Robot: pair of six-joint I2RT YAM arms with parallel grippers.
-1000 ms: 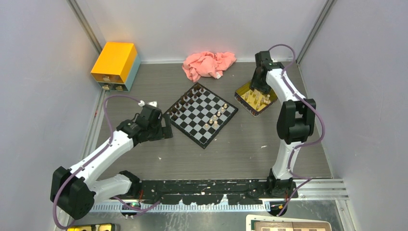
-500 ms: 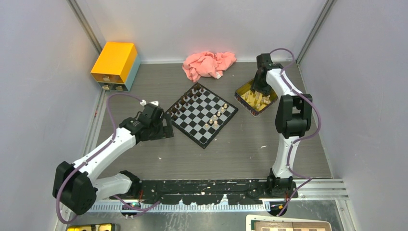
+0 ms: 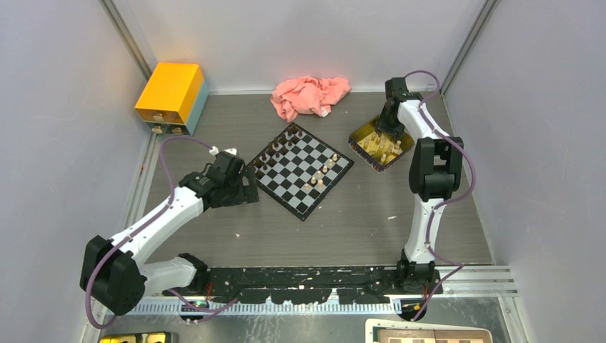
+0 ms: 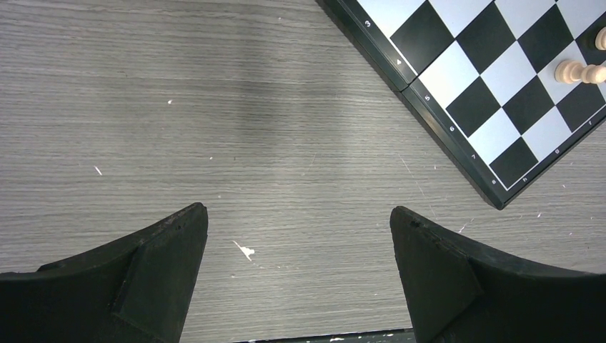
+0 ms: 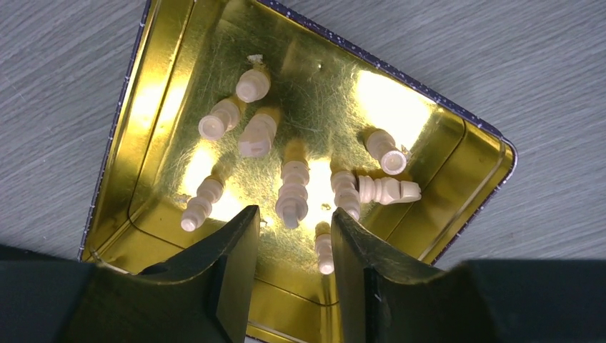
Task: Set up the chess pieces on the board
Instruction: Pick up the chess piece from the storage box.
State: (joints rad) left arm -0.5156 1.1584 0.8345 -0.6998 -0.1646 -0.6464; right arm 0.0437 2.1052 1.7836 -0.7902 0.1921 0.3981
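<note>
The board [image 3: 296,168] lies at an angle mid-table, its corner also in the left wrist view [image 4: 500,93]. Dark chess pieces [image 3: 275,148] line its far-left edge and a few pale ones [image 3: 319,174] stand near its right edge. More pale pieces [image 5: 293,187] lie in the gold tin tray [image 5: 164,86] [image 3: 355,139], to the right of the board. My right gripper [image 5: 294,214] [image 3: 389,132] hangs inside the tray, open with narrowed jaws. One pale piece [image 5: 324,251] lies between the fingers, close to the right one. My left gripper [image 4: 296,209] [image 3: 243,187] is wide open over bare table, left of the board.
An orange box with small drawers [image 3: 171,96] stands at the back left. A crumpled pink cloth [image 3: 311,95] lies behind the board. Grey walls close in both sides. A brown-and-cream checkered board [image 3: 429,336] shows at the bottom edge.
My right gripper has sunk a little into the tray and its jaws have narrowed. The left arm has barely shifted.
</note>
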